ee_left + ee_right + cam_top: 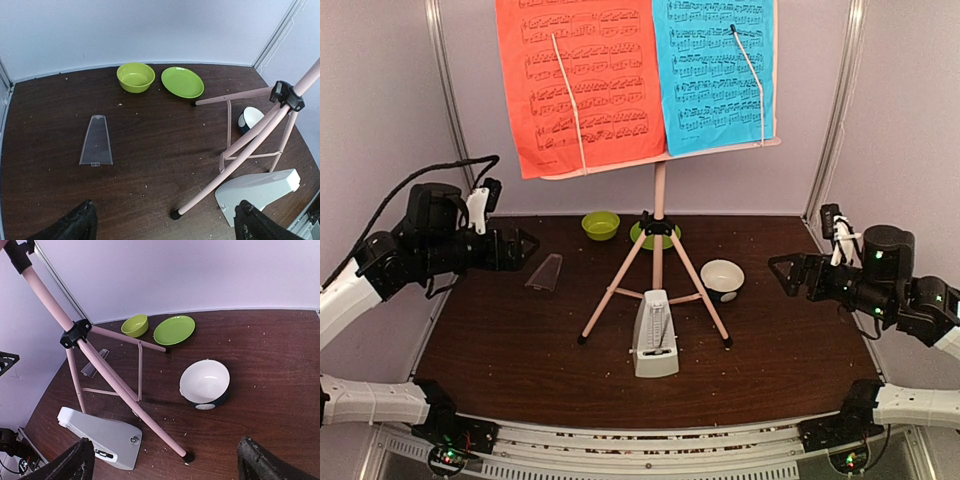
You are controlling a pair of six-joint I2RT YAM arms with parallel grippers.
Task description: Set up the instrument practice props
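Observation:
The pale pink music stand stands on its tripod at mid-table. A red music sheet and a blue music sheet rest on its desk under thin retainer arms. The white-grey metronome stands upright in front of the tripod, between its front legs. My left gripper hovers open at the left, holding nothing. My right gripper hovers open at the right, also holding nothing. The left wrist view shows a stand leg and the metronome between my left gripper's wide-apart fingertips.
A clear trapezoid cover lies flat on the dark table left of the stand. A green bowl and a green plate sit at the back. A white bowl with a dark base sits right of the tripod. Walls enclose three sides.

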